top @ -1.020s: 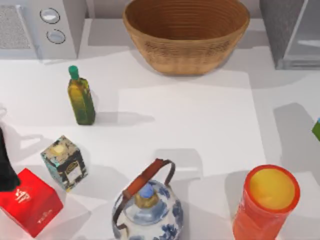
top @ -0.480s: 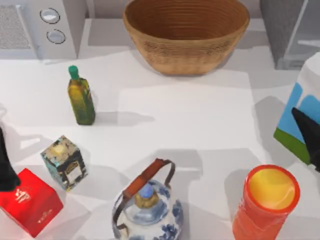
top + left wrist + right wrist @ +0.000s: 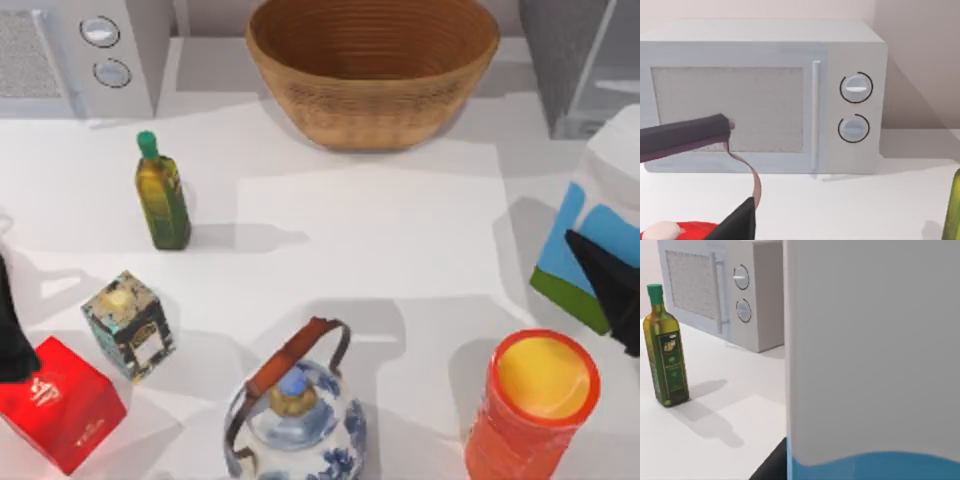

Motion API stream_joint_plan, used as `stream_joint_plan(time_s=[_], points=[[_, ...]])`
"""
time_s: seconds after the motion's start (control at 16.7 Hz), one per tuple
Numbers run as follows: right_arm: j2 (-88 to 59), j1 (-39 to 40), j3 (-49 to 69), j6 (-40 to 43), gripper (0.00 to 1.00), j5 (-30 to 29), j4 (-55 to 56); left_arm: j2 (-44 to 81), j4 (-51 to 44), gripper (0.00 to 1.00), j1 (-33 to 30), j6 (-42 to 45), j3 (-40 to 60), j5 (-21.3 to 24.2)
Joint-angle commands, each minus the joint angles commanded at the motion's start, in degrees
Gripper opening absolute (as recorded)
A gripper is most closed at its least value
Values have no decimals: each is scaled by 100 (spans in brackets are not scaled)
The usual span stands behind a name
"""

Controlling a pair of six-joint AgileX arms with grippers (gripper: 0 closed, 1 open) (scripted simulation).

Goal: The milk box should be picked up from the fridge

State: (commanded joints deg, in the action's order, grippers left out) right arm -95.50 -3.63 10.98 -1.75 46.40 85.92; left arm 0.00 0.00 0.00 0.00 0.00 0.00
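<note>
The milk box [image 3: 592, 232], with white top, sky-blue side and green band, hangs tilted above the table at the right edge, in front of the dark grey speckled fridge [image 3: 560, 60] at the back right. My right gripper [image 3: 612, 290] is shut on it, one dark finger lying across its blue side. In the right wrist view the milk box [image 3: 870, 350] stands close up as a white face with a blue band. My left gripper [image 3: 10, 335] is parked at the left edge over the red box [image 3: 60, 400], and its fingers [image 3: 687, 136] stand open.
A wicker basket [image 3: 372, 70] stands at the back middle and a pale microwave [image 3: 80, 55] with two dials at the back left. An olive oil bottle [image 3: 162, 195], a patterned box [image 3: 128, 325], a blue-white teapot [image 3: 295, 415] and an orange cup [image 3: 535, 405] stand on the white table.
The milk box has come in from the right edge, held by my right gripper, and moved left and a little toward the front. The left arm has stayed still.
</note>
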Motion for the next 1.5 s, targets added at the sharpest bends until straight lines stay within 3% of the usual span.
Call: stream_joint_plan(time_s=[0.24,0.54,1.02,1.26,1.5], points=[[4,17,61,10,0,6,69,0,0,100,0,0,0,0],[-411,240,867,131,0,-27,940,0,0,100,0,0,0,0],[-1938,932,884,44,0,-939,1099,0,0,100,0,0,0,0],[-1978,945,861,39,0,-975,1077,0,0,100,0,0,0,0],[-1978,945,861,39,30,-975,1077,0,0,100,0,0,0,0]])
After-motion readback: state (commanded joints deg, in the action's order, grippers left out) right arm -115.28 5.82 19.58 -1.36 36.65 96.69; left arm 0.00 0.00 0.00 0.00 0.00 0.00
